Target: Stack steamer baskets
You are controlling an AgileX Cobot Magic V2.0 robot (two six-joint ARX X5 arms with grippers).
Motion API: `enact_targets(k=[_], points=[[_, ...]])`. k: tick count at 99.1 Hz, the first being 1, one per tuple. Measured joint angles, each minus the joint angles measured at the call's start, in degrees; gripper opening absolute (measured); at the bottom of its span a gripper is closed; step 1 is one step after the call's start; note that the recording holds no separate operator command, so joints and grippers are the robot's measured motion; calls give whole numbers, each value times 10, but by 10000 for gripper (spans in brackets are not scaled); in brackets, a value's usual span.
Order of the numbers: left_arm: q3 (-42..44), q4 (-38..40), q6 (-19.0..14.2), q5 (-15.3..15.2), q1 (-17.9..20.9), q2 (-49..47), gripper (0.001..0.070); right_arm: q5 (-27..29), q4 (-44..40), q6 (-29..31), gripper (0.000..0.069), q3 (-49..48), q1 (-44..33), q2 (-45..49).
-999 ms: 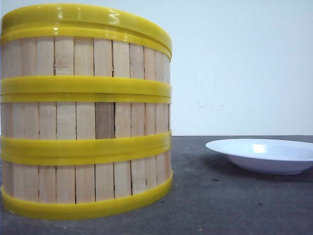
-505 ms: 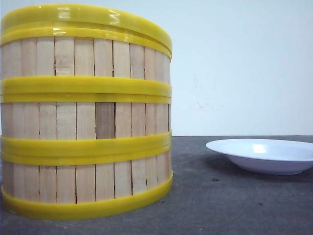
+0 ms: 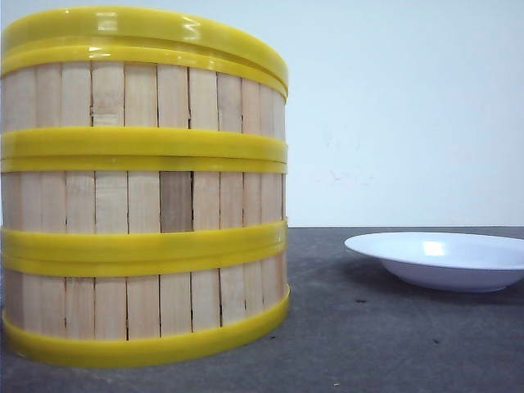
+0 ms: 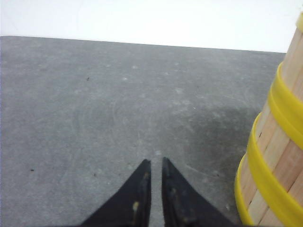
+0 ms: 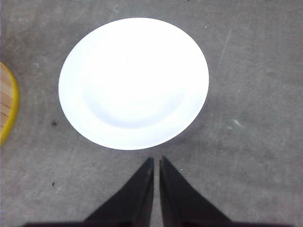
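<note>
The three round steamer baskets of pale wooden slats and yellow bands [image 3: 143, 188] stand fully stacked, apparently lidded, both fingers pairs closed empty, so stacking looks done.

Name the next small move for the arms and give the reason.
Probably none beyond holding both arms back: the three baskets already sit stacked with the lid on top. The left end effector and right end effector look shut and empty, the right one beside the plate.
</note>
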Motion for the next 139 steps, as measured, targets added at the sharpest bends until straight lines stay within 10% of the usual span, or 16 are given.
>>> enact_targets(k=[40, 83, 139], points=[[0, 0, 0, 0, 0, 0, 14, 16, 15, -1, 16, -5, 1, -7], [0, 0, 0, 0, 0, 0, 14, 55, 400, -5, 16, -342, 1, -246], [0, 0, 0, 0, 0, 0, 14, 45, 431, 15, 16, -482, 8, -394]])
